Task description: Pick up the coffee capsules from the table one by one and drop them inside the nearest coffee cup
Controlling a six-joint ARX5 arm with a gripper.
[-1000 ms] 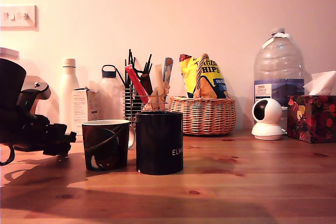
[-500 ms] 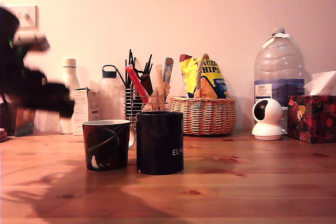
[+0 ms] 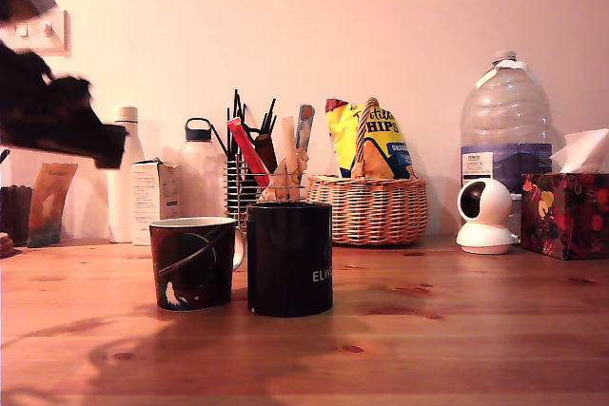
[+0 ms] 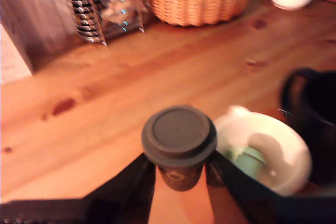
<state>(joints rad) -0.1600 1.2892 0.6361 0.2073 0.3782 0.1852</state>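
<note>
While the gripper [image 4: 179, 174] pinches the dark brown capsule [image 4: 179, 142] between its two black fingers [image 4: 128, 184], lid up, the wrist view shows that capsule raised above the wooden table [image 4: 105, 124] and just beside the white mouth of the coffee cup [image 4: 294, 156]. Inside the cup lies the pale green capsule [image 4: 247, 158], low against the white wall. Next to the cup stands a black mug [image 4: 315, 108], its handle turned toward the open tabletop; its inside is not visible.

In the exterior view the arm is a blurred dark shape [image 3: 52, 111] high at that view's left, above and clear of the patterned cup [image 3: 192, 261] and the taller black mug [image 3: 289, 258], which stand almost touching. Bare wood lies in front of both mugs and to the exterior view's right. Farther back, along the wall, a wire holder [image 3: 249, 183] carries utensils, a wicker basket [image 3: 371, 208] holds snack bags, and bottles, a large water jug [image 3: 504, 140], a small white camera [image 3: 483, 216] and a tissue box [image 3: 563, 214] line the far edge.
</note>
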